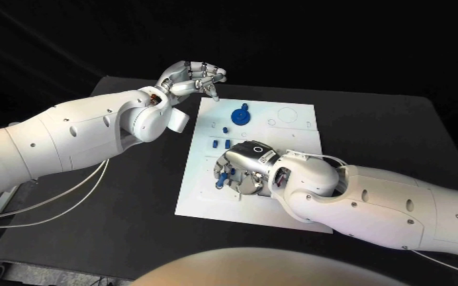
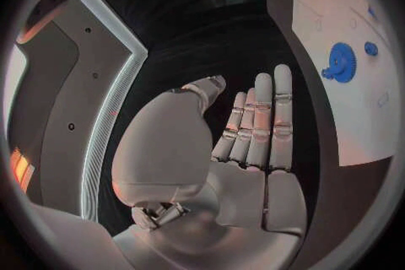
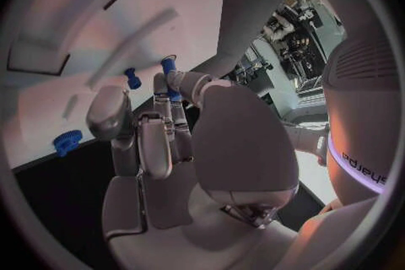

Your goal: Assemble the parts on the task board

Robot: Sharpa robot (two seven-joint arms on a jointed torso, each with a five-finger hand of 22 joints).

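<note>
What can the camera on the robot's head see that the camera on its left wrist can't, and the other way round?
The head view alone shows the right hand low over the white task board, a small blue part at its fingers, and small blue pegs nearby. The left wrist view alone shows the left hand's palm side, holding nothing. Both show the left hand, the board and the round blue toothed gear.

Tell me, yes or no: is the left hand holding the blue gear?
No. In the head view the left hand hovers off the task board corner, holding nothing, while the blue gear lies on the board apart from it.
</note>
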